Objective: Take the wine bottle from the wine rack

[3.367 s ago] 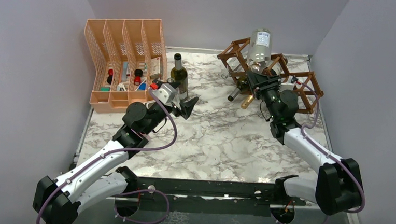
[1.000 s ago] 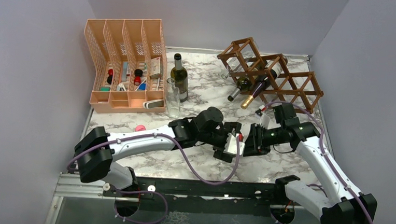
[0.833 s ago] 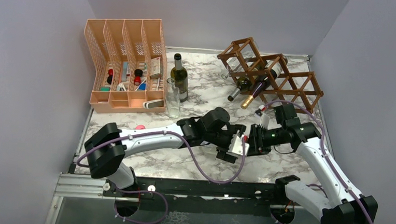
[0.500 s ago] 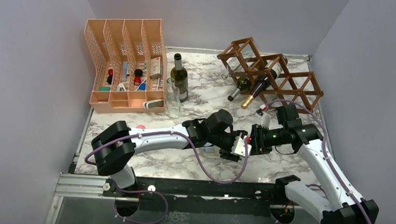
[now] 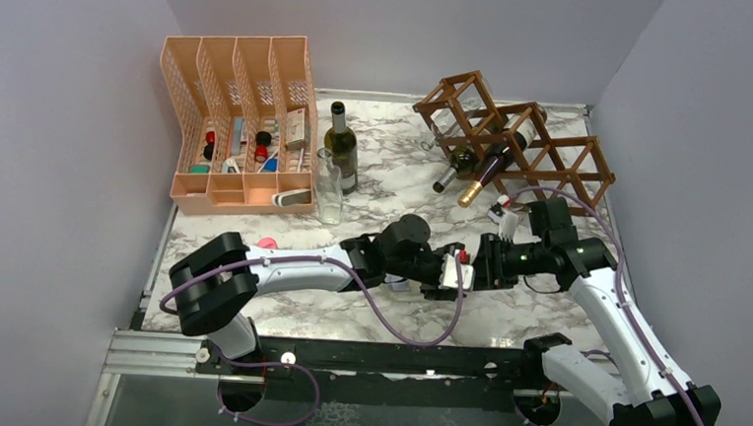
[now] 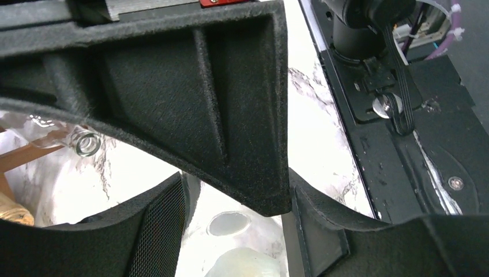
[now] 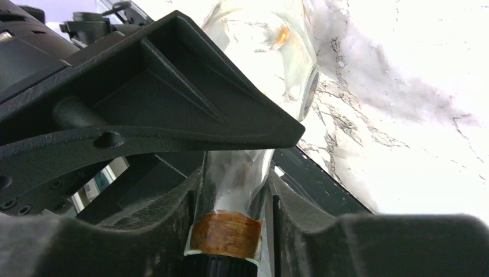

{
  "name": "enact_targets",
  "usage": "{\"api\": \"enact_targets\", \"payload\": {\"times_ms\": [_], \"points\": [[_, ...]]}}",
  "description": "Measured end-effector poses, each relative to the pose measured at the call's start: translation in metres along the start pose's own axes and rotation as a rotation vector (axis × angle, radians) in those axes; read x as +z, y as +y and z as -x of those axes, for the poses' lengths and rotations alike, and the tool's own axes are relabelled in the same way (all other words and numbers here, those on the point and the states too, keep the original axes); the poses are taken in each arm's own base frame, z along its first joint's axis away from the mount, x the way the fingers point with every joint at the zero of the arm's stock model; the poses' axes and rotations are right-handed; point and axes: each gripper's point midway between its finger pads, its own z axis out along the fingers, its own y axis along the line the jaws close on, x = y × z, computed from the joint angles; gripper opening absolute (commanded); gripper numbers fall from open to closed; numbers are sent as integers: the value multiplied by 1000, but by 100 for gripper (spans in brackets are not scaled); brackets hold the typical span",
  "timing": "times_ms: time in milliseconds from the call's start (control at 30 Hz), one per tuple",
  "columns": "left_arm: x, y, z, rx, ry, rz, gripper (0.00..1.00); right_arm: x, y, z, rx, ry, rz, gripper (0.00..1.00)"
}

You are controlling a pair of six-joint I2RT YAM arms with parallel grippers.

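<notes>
The wine bottle (image 5: 451,269), clear glass with a white label, hangs level over the table's middle, off the dark wooden wine rack (image 5: 554,155) at the back right. My right gripper (image 5: 476,267) is shut on its neck (image 7: 236,184), just past the brown band and black cap. My left gripper (image 5: 444,276) comes from the left and its fingers (image 6: 155,231) sit on both sides of the pale glass body (image 6: 242,262), which fills the gap between the pads. The two grippers are almost nose to nose.
Two dark bottles (image 5: 481,175) still lie in the rack. A green bottle (image 5: 340,147) and a clear glass (image 5: 328,192) stand beside the peach mesh organizer (image 5: 235,115) at the back left. A small pink thing (image 5: 267,243) lies near the left arm.
The right gripper brought the bottle down from above the rack to the table's middle. The left gripper slid right onto the bottle's body and its jaws narrowed around it.
</notes>
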Motion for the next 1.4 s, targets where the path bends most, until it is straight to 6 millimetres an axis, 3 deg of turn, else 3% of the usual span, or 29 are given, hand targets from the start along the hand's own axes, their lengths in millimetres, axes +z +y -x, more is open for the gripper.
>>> {"api": "enact_targets", "payload": {"times_ms": [67, 300, 433, 567, 833, 1133, 1400], "points": [[-2, 2, 2, -13, -9, 33, 1, -1, 2, 2, -9, -11, 6, 54], [-20, 10, 8, -56, -30, 140, 0, -11, 31, 19, -91, -92, 106, 74], [-32, 12, 9, -75, -32, 191, 0, -19, 45, 31, -120, -137, 129, 80], [-48, 17, 8, -110, -25, 269, 0, -36, 58, 56, -165, -233, 81, 99], [-98, 30, -2, -234, -9, 515, 0, -76, 70, 101, -243, -449, -75, 100], [-164, 45, -27, -349, 23, 852, 0, -94, 62, 107, -272, -553, -181, 100], [-229, 75, -54, -386, 111, 1172, 0, -97, 58, 108, -272, -566, -204, 100]]}}
